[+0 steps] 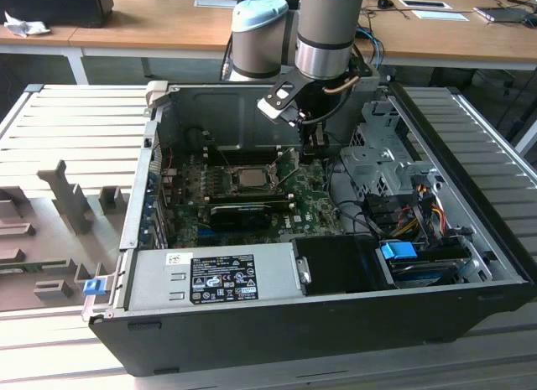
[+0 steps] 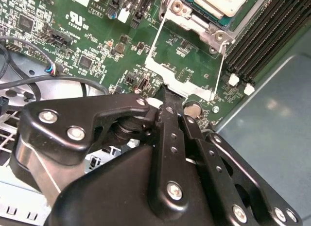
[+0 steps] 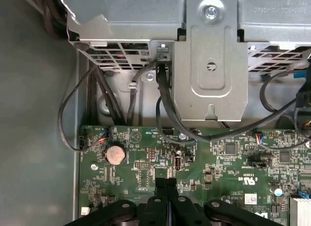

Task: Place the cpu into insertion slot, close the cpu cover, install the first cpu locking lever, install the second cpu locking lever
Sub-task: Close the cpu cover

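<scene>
Pincer (image 2: 166,95) clenched, tips meeting the raised thin pale silvery metal cpu cover frame (image 2: 182,78); whether they pinch it is hidden. Just beyond, the pale silvery square cpu (image 2: 218,1) lies socketed, partly cut off.

motherboard (image 1: 281,207) is shown green, pale-speckled | cpu (image 2: 219,1) is shown pale silvery-beige | gripper (image 3: 166,183) is shown black | power supply (image 1: 210,277), at the board's 6 o'clock, is shown grey, black-labelled | tab (image 1: 398,250), at 4 o'clock, is shown blue
</scene>
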### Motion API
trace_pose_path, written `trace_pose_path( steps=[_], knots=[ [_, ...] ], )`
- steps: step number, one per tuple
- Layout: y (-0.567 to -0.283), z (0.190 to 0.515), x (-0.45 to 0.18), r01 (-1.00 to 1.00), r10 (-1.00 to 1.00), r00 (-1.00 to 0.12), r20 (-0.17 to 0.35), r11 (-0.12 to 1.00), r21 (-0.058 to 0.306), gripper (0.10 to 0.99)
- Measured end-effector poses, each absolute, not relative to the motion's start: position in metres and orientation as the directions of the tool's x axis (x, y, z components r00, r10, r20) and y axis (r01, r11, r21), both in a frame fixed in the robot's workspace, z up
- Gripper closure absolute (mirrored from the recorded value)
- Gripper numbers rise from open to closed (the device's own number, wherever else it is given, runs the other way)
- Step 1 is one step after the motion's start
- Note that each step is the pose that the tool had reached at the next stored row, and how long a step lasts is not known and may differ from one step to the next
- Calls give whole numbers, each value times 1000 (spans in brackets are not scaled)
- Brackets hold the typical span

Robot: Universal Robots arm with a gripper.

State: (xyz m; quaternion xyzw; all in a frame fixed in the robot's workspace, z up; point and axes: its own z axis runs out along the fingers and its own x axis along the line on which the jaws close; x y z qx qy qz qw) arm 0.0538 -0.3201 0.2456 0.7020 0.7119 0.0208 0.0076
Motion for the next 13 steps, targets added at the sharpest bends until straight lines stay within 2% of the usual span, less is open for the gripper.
trace_pose_path(
  steps=[13],
  knots=[
    [-320,247,43,999,1000,-14,18,14,40,980]
  ],
)
